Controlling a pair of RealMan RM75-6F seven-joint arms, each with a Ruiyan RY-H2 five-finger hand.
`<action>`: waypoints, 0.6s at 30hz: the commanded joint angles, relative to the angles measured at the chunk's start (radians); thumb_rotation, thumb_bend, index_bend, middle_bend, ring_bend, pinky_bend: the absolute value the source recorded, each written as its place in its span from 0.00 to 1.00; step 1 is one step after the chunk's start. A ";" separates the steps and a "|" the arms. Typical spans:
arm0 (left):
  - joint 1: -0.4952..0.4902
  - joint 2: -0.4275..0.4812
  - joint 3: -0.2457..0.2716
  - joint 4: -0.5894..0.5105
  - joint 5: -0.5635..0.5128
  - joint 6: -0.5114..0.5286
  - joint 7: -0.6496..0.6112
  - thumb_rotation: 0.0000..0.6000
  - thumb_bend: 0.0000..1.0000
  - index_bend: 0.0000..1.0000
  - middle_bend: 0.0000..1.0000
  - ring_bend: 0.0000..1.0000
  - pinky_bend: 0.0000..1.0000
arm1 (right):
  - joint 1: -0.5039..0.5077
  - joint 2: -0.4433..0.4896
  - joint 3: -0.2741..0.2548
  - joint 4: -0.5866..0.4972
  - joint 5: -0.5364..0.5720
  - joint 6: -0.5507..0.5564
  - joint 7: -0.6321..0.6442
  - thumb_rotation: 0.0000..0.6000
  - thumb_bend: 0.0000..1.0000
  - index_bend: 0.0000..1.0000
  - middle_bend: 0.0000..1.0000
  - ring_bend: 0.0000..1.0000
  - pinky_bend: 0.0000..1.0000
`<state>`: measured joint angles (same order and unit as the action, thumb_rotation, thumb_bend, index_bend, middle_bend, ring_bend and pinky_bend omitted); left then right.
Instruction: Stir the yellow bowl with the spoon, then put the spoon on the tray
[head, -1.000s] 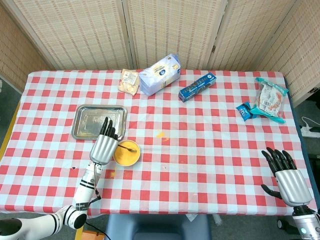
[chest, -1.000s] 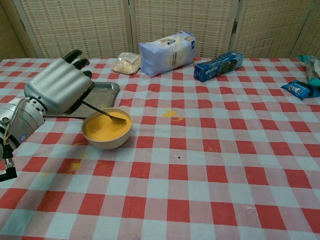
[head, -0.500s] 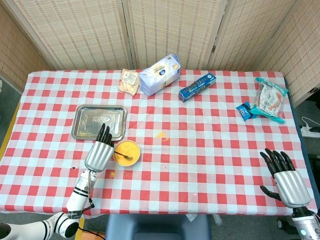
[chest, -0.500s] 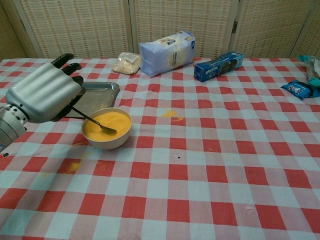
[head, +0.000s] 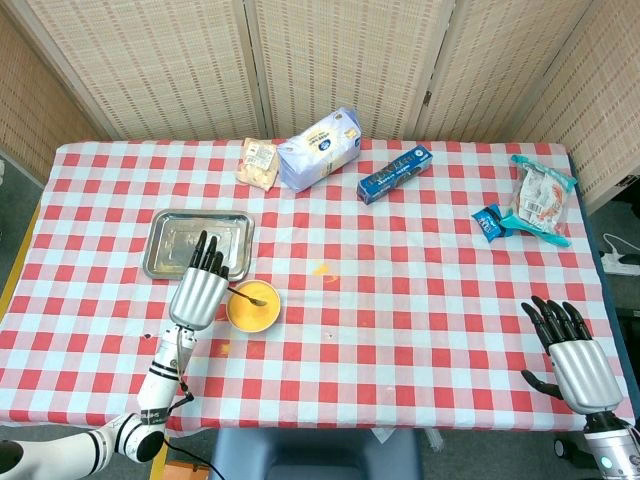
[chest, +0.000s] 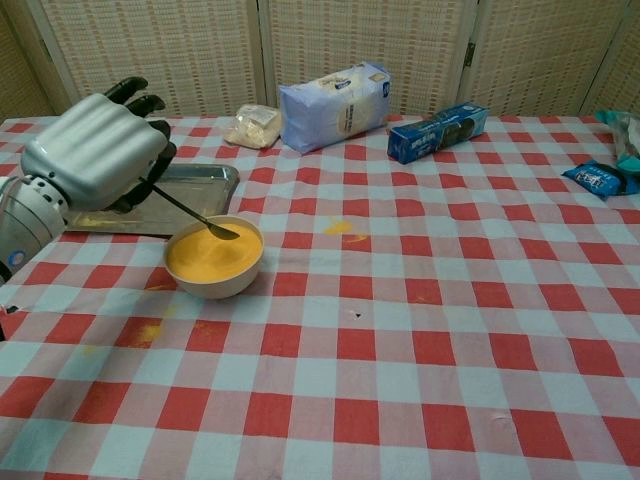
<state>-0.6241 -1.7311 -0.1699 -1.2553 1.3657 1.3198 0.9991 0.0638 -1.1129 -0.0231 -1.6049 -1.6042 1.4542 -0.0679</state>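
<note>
A yellow bowl (head: 253, 306) (chest: 214, 258) of yellow mix sits on the checked cloth, just in front of the metal tray (head: 170, 232) (chest: 212, 180). My left hand (head: 200, 285) (chest: 95, 152) hangs at the bowl's left rim and grips the handle of a metal spoon (head: 248, 296) (chest: 196, 213). The spoon slants down to the right, its tip in the mix near the bowl's far side. My right hand (head: 574, 356) hovers open at the table's near right corner, holding nothing; the chest view does not show it.
Along the back stand a white bag (head: 319, 148), a small snack pack (head: 258, 163) and a blue box (head: 394, 173). Blue and teal packets (head: 530, 205) lie at the right. Yellow spills (head: 320, 268) mark the cloth near the bowl.
My left hand rose and shifted toward the tray, carrying the spoon tip from the bowl's near side to its far side. The right hand barely moved.
</note>
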 joint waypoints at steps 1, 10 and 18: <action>-0.015 -0.021 -0.008 0.042 -0.019 -0.030 -0.010 1.00 0.92 0.82 0.33 0.10 0.00 | 0.001 -0.001 0.002 0.002 0.004 -0.002 0.000 1.00 0.08 0.00 0.00 0.00 0.00; -0.027 -0.047 0.000 0.108 -0.024 -0.053 -0.043 1.00 0.92 0.82 0.33 0.10 0.00 | 0.007 -0.005 0.006 0.006 0.016 -0.017 0.002 1.00 0.08 0.00 0.00 0.00 0.00; -0.005 -0.014 0.042 0.066 -0.003 -0.047 -0.032 1.00 0.90 0.82 0.33 0.10 0.00 | 0.004 -0.010 0.004 0.015 -0.009 0.008 0.022 1.00 0.08 0.00 0.00 0.00 0.00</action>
<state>-0.6318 -1.7482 -0.1311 -1.1868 1.3597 1.2706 0.9643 0.0683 -1.1220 -0.0189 -1.5902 -1.6130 1.4616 -0.0465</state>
